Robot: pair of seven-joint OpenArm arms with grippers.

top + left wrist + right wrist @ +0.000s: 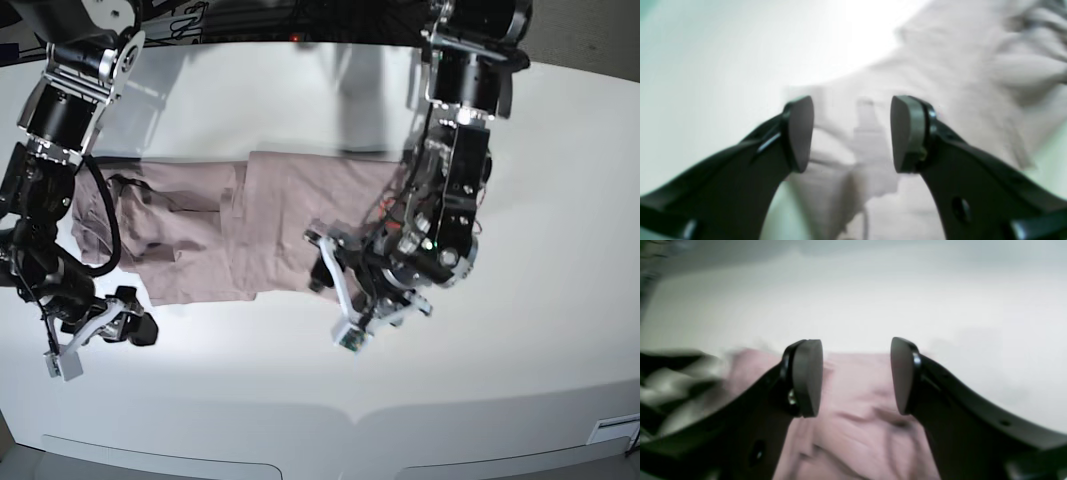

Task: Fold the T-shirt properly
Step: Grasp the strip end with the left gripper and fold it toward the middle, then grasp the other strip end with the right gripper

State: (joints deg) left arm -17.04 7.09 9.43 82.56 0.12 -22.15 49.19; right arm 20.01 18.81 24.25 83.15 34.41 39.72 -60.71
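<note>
The dusty-pink T-shirt (280, 210) lies spread sideways across the middle of the white table, with one part folded over and wrinkled at its left end. My left gripper (330, 290) is open at the shirt's front right edge. In the left wrist view the left gripper (851, 133) holds nothing, and the shirt (940, 66) shows between and beyond its fingers. My right gripper (100, 345) is open just off the shirt's front left corner. In the right wrist view the right gripper (857, 376) is empty above the pink shirt (857, 426).
The white table (500, 380) stretches on all sides of the shirt. The two arms' bases and dark equipment stand along the back edge. The table's front edge curves across the bottom of the base view.
</note>
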